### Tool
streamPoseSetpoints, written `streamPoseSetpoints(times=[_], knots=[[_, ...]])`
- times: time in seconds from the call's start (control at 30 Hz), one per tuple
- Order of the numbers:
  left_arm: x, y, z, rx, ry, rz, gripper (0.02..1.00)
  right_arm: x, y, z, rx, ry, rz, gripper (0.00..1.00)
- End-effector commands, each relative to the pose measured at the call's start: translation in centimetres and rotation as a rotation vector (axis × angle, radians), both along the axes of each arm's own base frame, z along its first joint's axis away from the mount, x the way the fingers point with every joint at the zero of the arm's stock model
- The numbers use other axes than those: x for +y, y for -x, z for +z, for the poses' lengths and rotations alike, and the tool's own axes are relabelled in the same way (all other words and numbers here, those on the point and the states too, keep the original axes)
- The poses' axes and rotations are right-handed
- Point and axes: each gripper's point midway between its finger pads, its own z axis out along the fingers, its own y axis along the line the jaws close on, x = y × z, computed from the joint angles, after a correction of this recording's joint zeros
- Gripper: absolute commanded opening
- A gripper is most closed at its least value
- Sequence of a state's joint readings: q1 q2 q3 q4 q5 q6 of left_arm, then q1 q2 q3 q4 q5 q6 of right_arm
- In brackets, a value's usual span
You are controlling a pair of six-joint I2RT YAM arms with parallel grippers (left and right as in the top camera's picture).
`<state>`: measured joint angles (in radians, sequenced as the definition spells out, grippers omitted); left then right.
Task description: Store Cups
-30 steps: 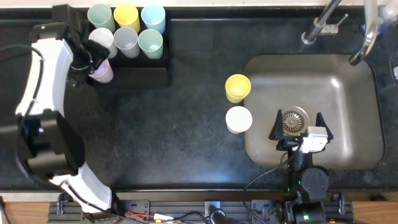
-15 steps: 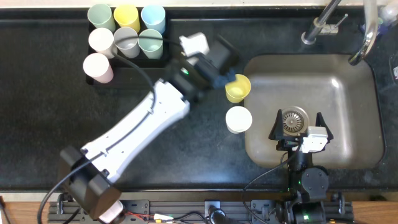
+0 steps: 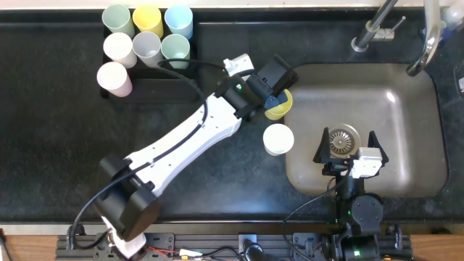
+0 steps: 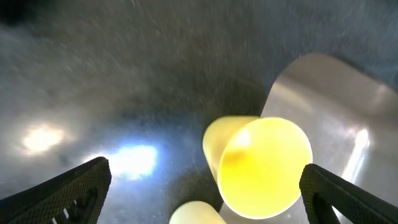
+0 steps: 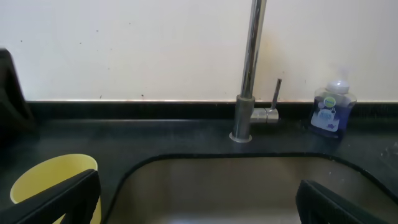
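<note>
Fingers (image 4: 74, 190) of left gripper (image 4: 205, 171) spread wide above yellow cup (image 4: 258, 165); I'd centre over its rim, drop, then close gently.

The sink (image 3: 406, 109) is set into the right half of the countertop (image 3: 58, 130). The faucet (image 3: 373, 29) rises behind it at the back edge, and a soap bottle (image 5: 332, 115) stands farther right along that edge. The drain (image 3: 344, 138) lies in the sink's floor, with the right gripper (image 3: 351, 145) above it.

A cup rack (image 3: 156, 83) sits at the back left corner. Six racked cups (image 3: 147, 45) stand in it in two rows of three. A lone cup (image 3: 114, 78) stands just in front of the second row's leftmost one.

Two more cups stand on the countertop just left of the sink's left rim. The rear cup (image 4: 261, 165) is under the left gripper (image 3: 279, 94), whose fingers sit apart on either side of it. The front cup (image 3: 278, 139) stands close before it.
</note>
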<state>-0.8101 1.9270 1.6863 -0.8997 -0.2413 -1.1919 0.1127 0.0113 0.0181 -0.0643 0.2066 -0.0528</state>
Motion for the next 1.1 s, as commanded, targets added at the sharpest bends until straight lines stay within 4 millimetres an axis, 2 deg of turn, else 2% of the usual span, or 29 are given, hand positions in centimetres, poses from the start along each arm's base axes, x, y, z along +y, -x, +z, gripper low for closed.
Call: streamPoseSetpoints(times=[0.03, 0.3, 0.7, 0.8, 0.83, 0.87, 0.97, 1.0, 1.1], knots=[[-1.1, 0.9, -1.9, 0.087, 0.040, -0.015, 0.998, 0.0, 0.0, -0.3, -0.001, -0.001, 0.002, 0.996], [-1.7, 1.6, -3.7, 0.151, 0.047, -0.034, 0.998, 0.0, 0.0, -0.3, -0.001, -0.001, 0.002, 0.996], [-0.8, 0.8, -5.4, 0.189, 0.033, -0.005, 0.974, 0.0, 0.0, -0.3, -0.001, -0.001, 0.002, 0.998], [-0.6, 0.6, -5.6, 0.193, 0.032, 0.002, 0.844, 0.0, 0.0, -0.3, -0.001, -0.001, 0.002, 0.998], [-0.6, 0.6, -5.7, 0.196, 0.034, 0.003, 0.829, 0.0, 0.0, -0.3, -0.001, -0.001, 0.002, 0.998], [-0.5, 0.5, -5.8, 0.198, 0.033, 0.006, 0.728, 0.0, 0.0, -0.3, -0.001, -0.001, 0.002, 0.998], [-0.4, 0.4, -6.2, 0.206, 0.036, 0.031, 0.224, 0.0, 0.0, -0.3, -0.001, -0.001, 0.002, 0.996], [-0.4, 0.3, -6.2, 0.204, 0.038, 0.031, 0.086, 0.0, 0.0, -0.3, -0.001, -0.001, 0.002, 0.998], [-0.5, 0.0, -6.1, 0.196, 0.045, 0.032, 0.036, 0.0, 0.0, -0.3, -0.001, -0.001, 0.002, 0.998]])
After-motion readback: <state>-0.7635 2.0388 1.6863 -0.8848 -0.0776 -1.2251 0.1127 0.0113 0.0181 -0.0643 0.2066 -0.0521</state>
